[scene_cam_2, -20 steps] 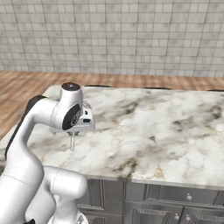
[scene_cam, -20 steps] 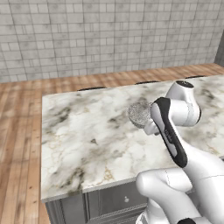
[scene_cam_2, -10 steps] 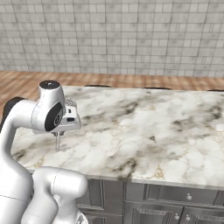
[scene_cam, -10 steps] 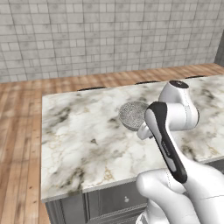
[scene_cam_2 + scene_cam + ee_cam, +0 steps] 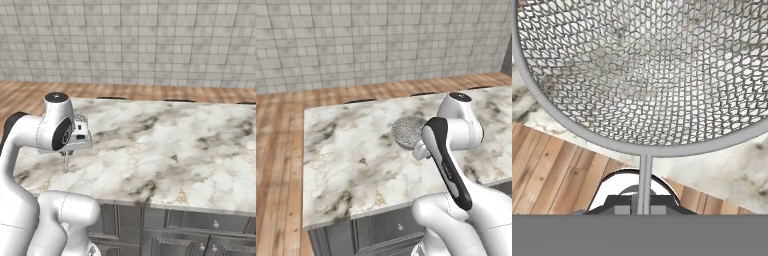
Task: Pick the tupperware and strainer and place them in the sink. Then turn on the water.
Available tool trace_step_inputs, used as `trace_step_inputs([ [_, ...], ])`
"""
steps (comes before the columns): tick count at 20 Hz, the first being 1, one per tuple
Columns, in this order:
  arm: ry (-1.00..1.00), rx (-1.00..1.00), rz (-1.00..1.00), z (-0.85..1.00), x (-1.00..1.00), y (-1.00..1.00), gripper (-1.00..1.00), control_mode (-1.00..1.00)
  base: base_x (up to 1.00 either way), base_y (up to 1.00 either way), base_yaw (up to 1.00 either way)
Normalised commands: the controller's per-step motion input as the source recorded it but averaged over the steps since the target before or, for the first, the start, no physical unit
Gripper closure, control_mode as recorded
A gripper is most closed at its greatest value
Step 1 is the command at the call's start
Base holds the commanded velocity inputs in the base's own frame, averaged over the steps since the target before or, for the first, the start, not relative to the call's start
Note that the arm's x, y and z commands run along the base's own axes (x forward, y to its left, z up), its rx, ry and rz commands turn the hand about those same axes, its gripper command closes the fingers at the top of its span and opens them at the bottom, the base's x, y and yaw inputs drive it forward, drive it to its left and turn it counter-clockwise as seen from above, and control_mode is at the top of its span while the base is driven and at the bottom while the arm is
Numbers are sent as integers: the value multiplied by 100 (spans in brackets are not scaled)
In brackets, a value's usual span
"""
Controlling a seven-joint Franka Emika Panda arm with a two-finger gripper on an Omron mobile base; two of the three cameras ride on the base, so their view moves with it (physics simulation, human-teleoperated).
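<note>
The strainer (image 5: 407,131) is a round silver mesh bowl held over the marble counter (image 5: 351,160), near its middle. My gripper (image 5: 421,150) is shut on its thin wire handle. In the hand view the mesh bowl (image 5: 642,70) spreads across the top, and the handle (image 5: 644,180) runs straight down into my gripper (image 5: 644,202). In the right base view my gripper (image 5: 80,136) hangs over the counter's left end, and a thin wire piece (image 5: 65,162) sticks out below it. The tupperware, the sink and the water are out of view.
The counter's left edge (image 5: 304,170) drops to a wooden floor (image 5: 276,165). Grey cabinet drawers (image 5: 200,230) line the front. A tiled wall (image 5: 381,40) stands far behind. The marble stretches away to the right (image 5: 200,145).
The arm swung left over the counter with the strainer in its grip, mostly in the first half second. Since then it has hardly moved.
</note>
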Motion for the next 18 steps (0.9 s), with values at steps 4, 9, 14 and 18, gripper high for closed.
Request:
trace_step_inputs([
  [4,0,0,0,0,0,0,100,100,-93,27,11],
  [9,0,0,0,0,0,0,100,100,-62,80,41],
  [14,0,0,0,0,0,0,100,100,-6,100,72],
  [18,0,0,0,0,0,0,100,100,0,93,81],
])
